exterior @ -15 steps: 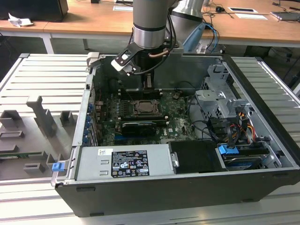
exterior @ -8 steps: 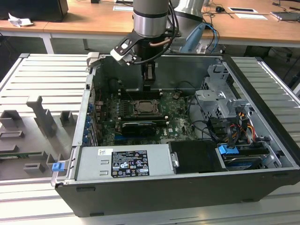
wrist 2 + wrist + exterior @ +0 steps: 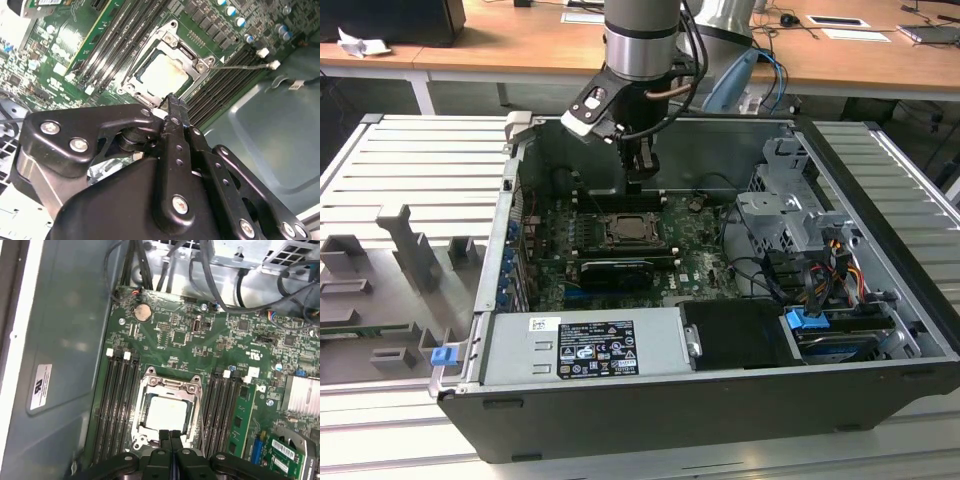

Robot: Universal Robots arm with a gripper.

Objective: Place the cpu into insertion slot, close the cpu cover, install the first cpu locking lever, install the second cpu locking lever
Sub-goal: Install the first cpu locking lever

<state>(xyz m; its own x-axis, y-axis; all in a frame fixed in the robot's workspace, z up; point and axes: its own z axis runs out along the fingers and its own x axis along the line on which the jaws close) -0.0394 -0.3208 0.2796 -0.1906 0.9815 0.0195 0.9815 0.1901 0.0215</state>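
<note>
First wrist view: hovering with claw (image 3: 170,435) clenched, grasping nothing, close over the cpu (image 3: 167,412), itself lying inside the closed cpu cover (image 3: 168,386). Hiding the cover's nearest edge behind the claw. Noting a white label (image 3: 41,386) on the case wall (image 3: 65,315), well aside, print unreadable.

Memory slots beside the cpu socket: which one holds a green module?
The outermost slot of the bank farther from the case wall, in the first wrist view; it carries a green module, the others are empty.
</note>
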